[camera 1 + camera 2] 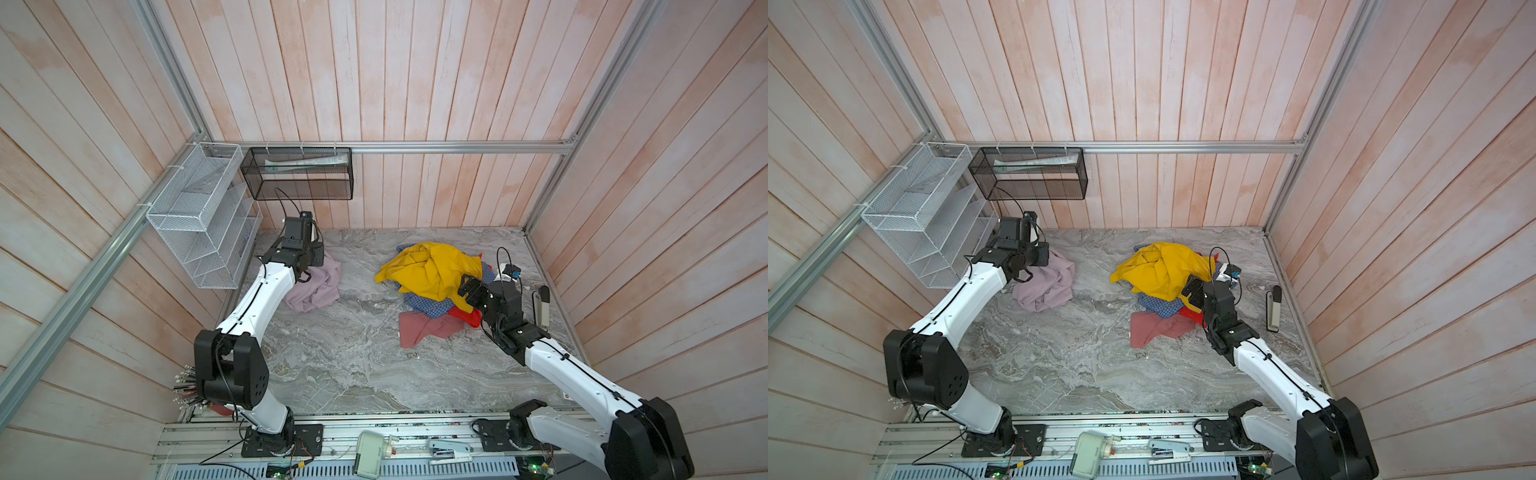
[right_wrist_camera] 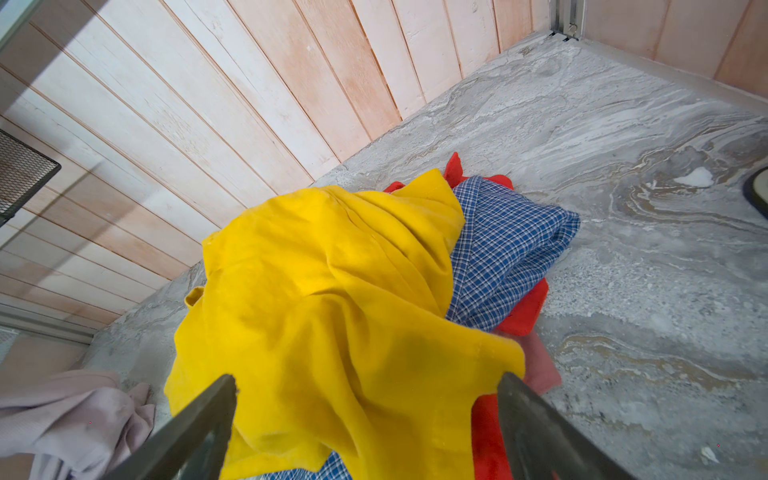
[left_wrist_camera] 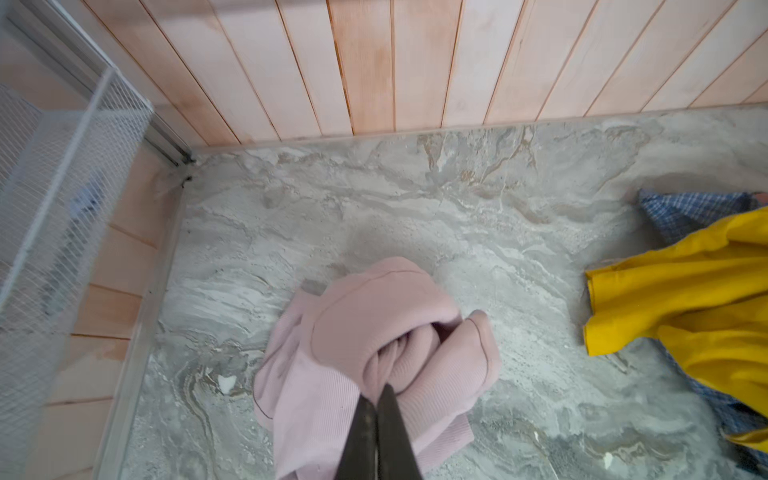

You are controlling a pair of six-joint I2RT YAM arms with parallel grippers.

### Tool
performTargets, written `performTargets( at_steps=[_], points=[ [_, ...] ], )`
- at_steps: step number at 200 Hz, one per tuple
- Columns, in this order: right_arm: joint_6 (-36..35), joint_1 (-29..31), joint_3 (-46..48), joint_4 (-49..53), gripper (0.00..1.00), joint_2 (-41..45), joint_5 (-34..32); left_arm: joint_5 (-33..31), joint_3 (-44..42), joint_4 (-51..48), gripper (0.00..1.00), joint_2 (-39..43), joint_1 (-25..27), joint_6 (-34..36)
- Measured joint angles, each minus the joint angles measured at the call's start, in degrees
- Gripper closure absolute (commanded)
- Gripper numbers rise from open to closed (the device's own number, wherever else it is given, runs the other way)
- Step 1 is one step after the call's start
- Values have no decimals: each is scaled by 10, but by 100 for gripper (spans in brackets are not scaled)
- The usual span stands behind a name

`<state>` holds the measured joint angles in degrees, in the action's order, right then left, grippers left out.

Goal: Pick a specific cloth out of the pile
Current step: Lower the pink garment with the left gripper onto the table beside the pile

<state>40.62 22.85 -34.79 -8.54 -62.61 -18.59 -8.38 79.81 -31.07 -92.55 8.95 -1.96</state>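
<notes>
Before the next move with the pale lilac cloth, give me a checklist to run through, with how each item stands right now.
1. The left gripper is shut on the cloth: ok, a bunched fold sits between its jaws.
2. The cloth lies apart from the pile: ok, bare table shows between them.
3. The cloth is lifted off the table: not ok, most of it rests on the marble.
4. The right gripper is open and holds nothing: ok.
5. The right gripper is clear of the yellow garment: cannot tell; it hangs close above it.
</notes>
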Motion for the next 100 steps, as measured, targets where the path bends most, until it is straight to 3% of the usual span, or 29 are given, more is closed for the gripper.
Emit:
performTargets(
  at_steps=[48, 100],
  points=[
    [0, 1, -3, 1, 2, -6, 0, 36, -73, -9, 100, 0, -8, -46],
    [-2, 4, -10, 6, 2, -23, 1, 65, -137, -26, 100, 0, -80, -102]
  ],
)
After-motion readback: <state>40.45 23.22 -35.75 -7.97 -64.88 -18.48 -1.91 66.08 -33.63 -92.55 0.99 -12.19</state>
